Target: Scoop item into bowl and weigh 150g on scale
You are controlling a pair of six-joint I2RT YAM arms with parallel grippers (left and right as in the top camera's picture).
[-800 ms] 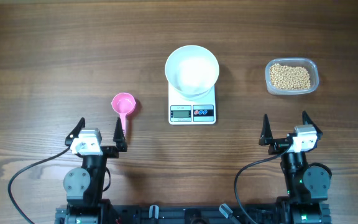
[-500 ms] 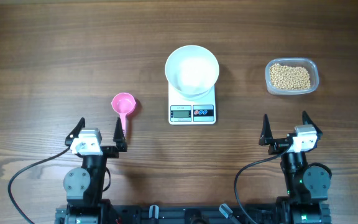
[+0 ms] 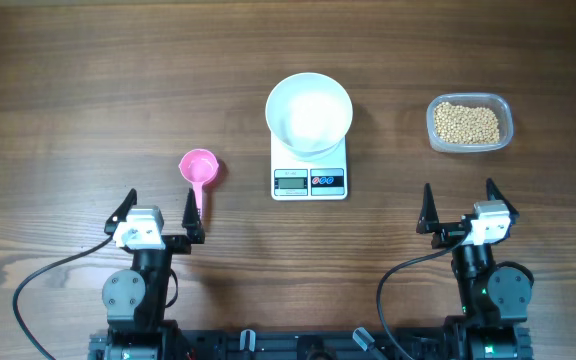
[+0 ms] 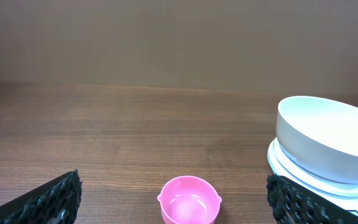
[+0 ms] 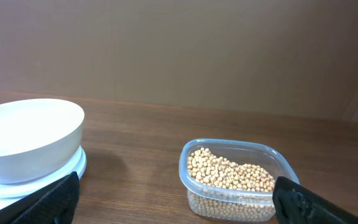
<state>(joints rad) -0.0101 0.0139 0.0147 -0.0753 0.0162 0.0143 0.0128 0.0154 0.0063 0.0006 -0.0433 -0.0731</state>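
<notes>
Since nothing is shifting from a second ago, you are starting fresh: left gripper (image 3: 159, 202) and right gripper (image 3: 458, 192) idling released, soybeans (image 3: 467, 123) sitting in the clear container (image 3: 508, 128) at two o'clock, white bowl (image 3: 309, 112) waiting on the scale (image 3: 309, 181).

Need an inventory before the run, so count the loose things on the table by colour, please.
White: 2, bowl and scale
Pink: 1, scoop
Clear: 1, container
Tan: 1, heap of beans
Total: 5
</notes>
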